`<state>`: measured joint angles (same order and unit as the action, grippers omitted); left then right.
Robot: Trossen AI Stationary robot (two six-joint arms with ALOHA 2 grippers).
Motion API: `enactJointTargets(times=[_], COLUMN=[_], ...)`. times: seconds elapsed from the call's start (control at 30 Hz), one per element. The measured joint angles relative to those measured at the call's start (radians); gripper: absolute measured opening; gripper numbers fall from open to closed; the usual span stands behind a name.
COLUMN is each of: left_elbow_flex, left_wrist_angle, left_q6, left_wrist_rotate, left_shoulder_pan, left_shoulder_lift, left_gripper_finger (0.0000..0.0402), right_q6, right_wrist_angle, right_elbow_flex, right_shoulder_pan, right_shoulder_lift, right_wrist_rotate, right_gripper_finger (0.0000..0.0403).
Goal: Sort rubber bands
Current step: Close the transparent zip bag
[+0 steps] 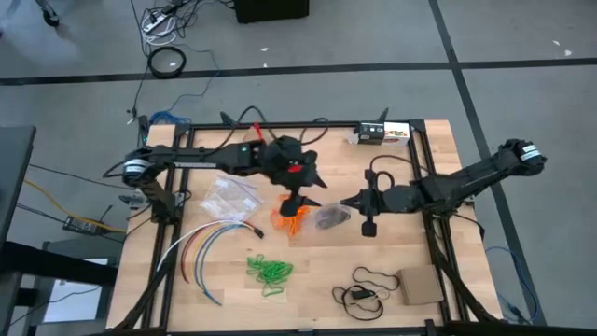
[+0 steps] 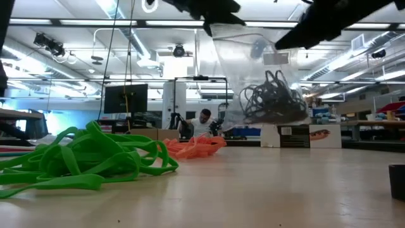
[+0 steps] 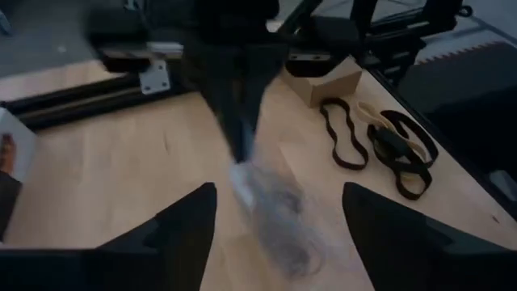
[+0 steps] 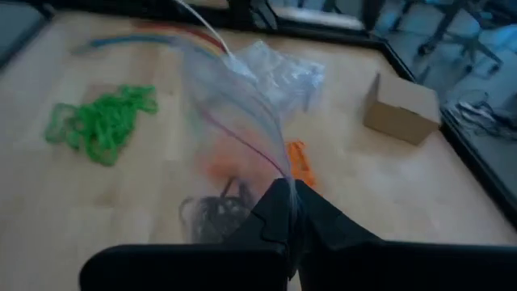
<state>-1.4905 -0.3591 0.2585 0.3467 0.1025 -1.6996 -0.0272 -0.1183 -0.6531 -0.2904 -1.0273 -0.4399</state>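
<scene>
A clear zip bag (image 2: 266, 82) with dark rubber bands (image 2: 269, 98) inside hangs at mid-table, and my right gripper (image 4: 287, 190) is shut on it. My left gripper (image 3: 279, 206) stands open just left of the bag (image 1: 328, 218), with nothing between its fingers. Orange rubber bands (image 1: 291, 221) lie in a heap beside the bag. Green rubber bands (image 1: 269, 271) lie nearer the front edge. My right gripper pinches the bag's upper edge (image 4: 279, 179), by the zip line, between its two shut fingers. It comes from the table's right, slanting down. The bag hangs below the fingers, clear of the table, with the dark bands sagging in its bottom (image 4: 214, 212).
Spare clear bags (image 1: 229, 196) lie at the left. Long coloured cables (image 1: 210, 245) curve at the front left. A black cord loop (image 1: 366, 291) and a cardboard box (image 1: 422, 287) sit at the front right. A small box (image 1: 381, 135) stands at the far edge.
</scene>
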Motion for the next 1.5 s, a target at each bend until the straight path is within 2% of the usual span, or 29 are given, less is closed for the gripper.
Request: enactJointTargets(times=[0.13,0.3,0.37,0.53,0.67,0.8,0.9,1.0,1.13,1.37,1.5], left_elbow_flex=[-0.096,-0.147,-0.148,-0.147,-0.148,-0.148,-0.148,-0.148,-0.148,-0.148,-0.148], left_wrist_angle=[-0.065,-0.081,-0.09,-0.156,-0.194,-0.185,-0.201,-0.233,-0.259,-0.26,-0.264], left_q6=[0.0,0.0,0.0,0.006,0.027,0.031,0.054,0.083,0.135,0.158,0.157], left_wrist_rotate=[0.015,0.0,-0.029,-0.19,-0.235,-0.246,-0.246,-0.246,-0.248,-0.248,-0.249], left_shoulder_pan=[-0.007,-0.014,-0.013,-0.013,-0.013,-0.013,-0.014,-0.014,-0.024,-0.036,-0.036], left_shoulder_lift=[-0.082,-0.128,-0.13,-0.142,-0.14,-0.14,-0.14,-0.14,-0.14,-0.14,-0.14], left_gripper_finger=[0.0277,0.0278,0.0278,0.0277,0.0265,0.0231,0.0187,0.0123,0.0019,0.0005,0.0004], right_q6=[0.01,0.023,0.03,0.051,0.056,0.056,0.055,0.063,0.071,0.031,0.021], right_wrist_angle=[-0.122,-0.218,-0.221,-0.224,-0.22,-0.224,-0.228,-0.247,-0.293,-0.332,-0.333], right_elbow_flex=[-0.108,-0.201,-0.219,-0.23,-0.23,-0.23,-0.23,-0.23,-0.23,-0.23,-0.23], right_shoulder_pan=[0.042,0.062,0.064,0.07,0.07,0.071,0.072,0.072,0.07,0.07,0.07], right_shoulder_lift=[-0.022,-0.066,-0.074,-0.086,-0.086,-0.085,-0.085,-0.085,-0.085,-0.085,-0.085], right_wrist_rotate=[0.04,0.048,0.043,0.043,0.043,0.042,0.041,0.041,0.073,0.093,0.067], right_gripper_finger=[0.0,0.0,0.0,0.0,0.0,0.0,0.0,0.0007,0.0039,0.0114,0.0117])
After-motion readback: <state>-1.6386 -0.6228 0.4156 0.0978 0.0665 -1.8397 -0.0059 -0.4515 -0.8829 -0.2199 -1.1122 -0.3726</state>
